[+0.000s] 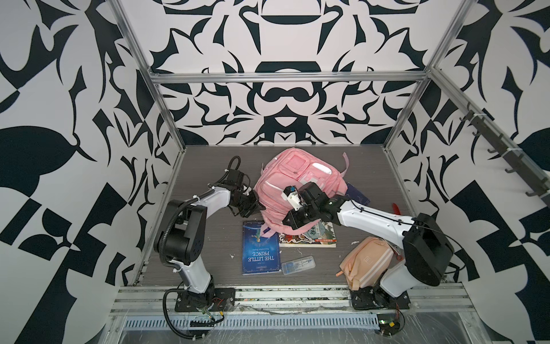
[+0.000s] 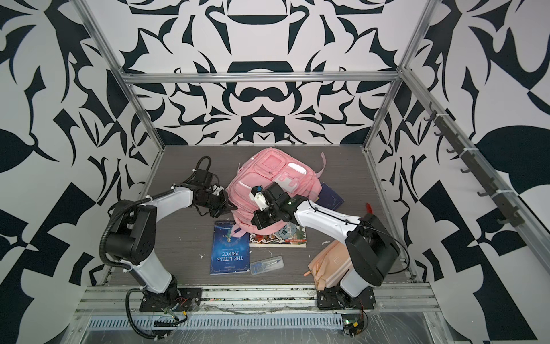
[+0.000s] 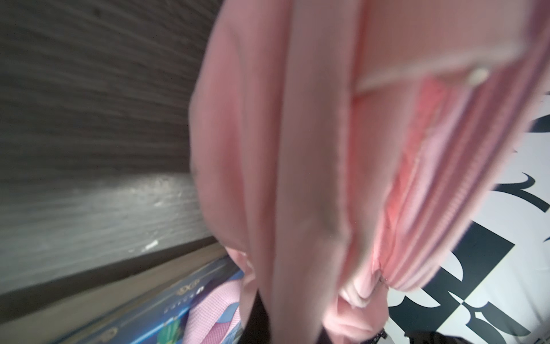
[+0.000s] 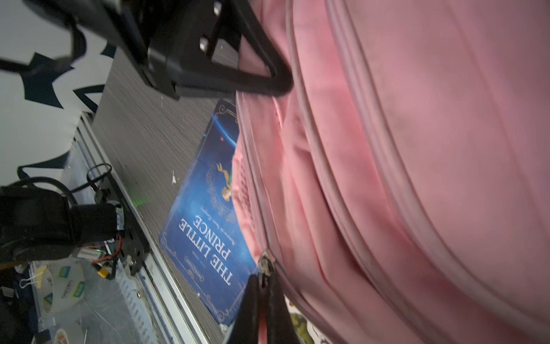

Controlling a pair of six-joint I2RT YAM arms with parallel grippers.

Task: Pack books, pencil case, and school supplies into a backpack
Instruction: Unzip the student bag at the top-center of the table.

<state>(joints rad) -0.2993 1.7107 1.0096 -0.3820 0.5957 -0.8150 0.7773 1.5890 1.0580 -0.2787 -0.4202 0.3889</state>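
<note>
Well, the job is at the open-the-bag step. The left claw (image 1: 252, 209) is shut tight on the pink cloth at the side of the backpack (image 1: 297, 175), holding it steady. Just below that claw the blue book (image 1: 262, 253) lies flat on the desk (image 1: 223, 238), one corner tucked under the bag. The right claw (image 4: 263, 293) is pinched together on the little metal zip pull (image 4: 265, 265) at the bag's near edge. Under this claw the picture book (image 1: 309, 239) peeks out, half covered by the bag. The clear box (image 1: 298, 264) lies near, nearer the claw than the arm's foot. Behind this claw's arm a corner of the dark book (image 1: 358, 195) shows. The pencil case (image 1: 366, 262) leans by the same arm's foot, well apart from the claw. Nothing looks packed yet. Next, I think, both claws must open and let go. I cannot see how far the zip is open. The left wrist view is blurry. A small red thing (image 1: 395, 208) past the right arm is too small to name.
</note>
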